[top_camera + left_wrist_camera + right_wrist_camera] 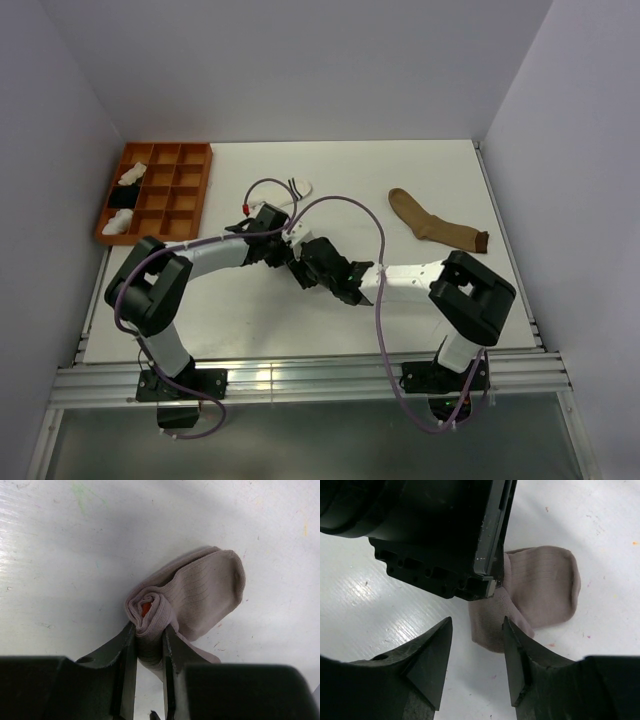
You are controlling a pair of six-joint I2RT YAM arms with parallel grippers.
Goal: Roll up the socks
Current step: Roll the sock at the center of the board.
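- Grip: my left jaws were pinched nearly closed on the rolled end of the grey sock (200, 595), one finger pressed against each side of the roll, at the lower centre of the left wrist view.
- That roll was wound tight, with a red-orange fleck showing at its core. The rest of the sock lay flat on the counter (400, 300), spreading toward the upper right of that view.
- My right jaws stood wide apart and held nothing. The sock's near edge lay just beyond their tips, in line with the gap; I could not tell whether it touched the right-hand finger.
- In the right wrist view, the black body of my left arm's end filled the upper left and came down onto the sock.
- From above, both arms met at the centre of the frame and hid the grey sock.
- The tan-brown sock (432, 225) lay flat at upper right, well apart from both arms.
- The white striped sock (295, 188) lay at upper centre, just beyond my left wrist.
- An orange tray (206, 195) sat at upper left, with white bundles (133, 173) and a black bundle (122, 197) in its left compartments.
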